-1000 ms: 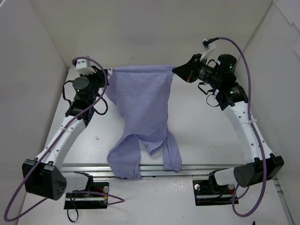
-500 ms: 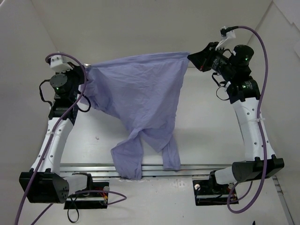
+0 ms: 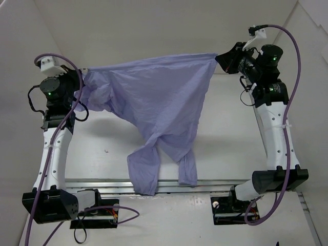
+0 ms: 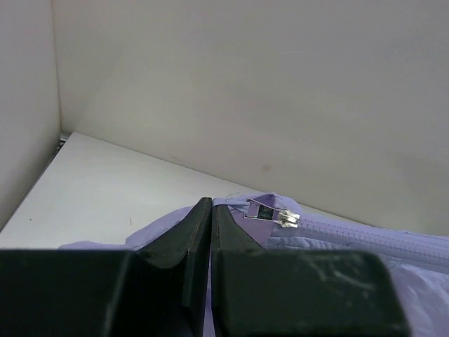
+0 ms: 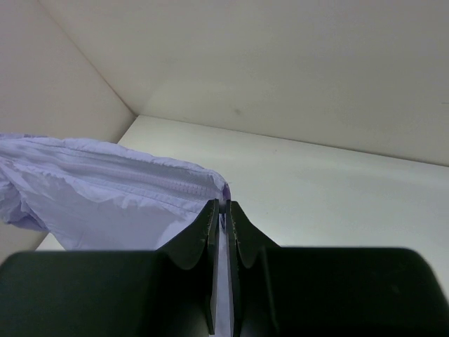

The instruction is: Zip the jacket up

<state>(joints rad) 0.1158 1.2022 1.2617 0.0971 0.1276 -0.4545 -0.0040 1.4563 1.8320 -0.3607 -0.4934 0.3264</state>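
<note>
The lavender jacket (image 3: 154, 102) hangs stretched between my two raised grippers, its sleeves trailing down to the table's near edge. My left gripper (image 3: 82, 77) is shut on the jacket's left end; in the left wrist view its gripper (image 4: 211, 205) pinches fabric just beside the silver zipper slider (image 4: 277, 215), with the closed zipper line (image 4: 379, 235) running right. My right gripper (image 3: 219, 57) is shut on the jacket's right end; in the right wrist view its gripper (image 5: 220, 206) clamps the fabric corner (image 5: 203, 184) at the end of the zipper seam.
White walls enclose the table (image 3: 225, 138) on the left, back and right. A metal rail (image 3: 215, 184) runs along the near edge, and the sleeves (image 3: 143, 171) drape over it. Purple cables loop beside both arms.
Both grippers have moved apart and outward, the left further left and the right further right and up. The jacket's top edge has stretched much wider and tauter between them.
</note>
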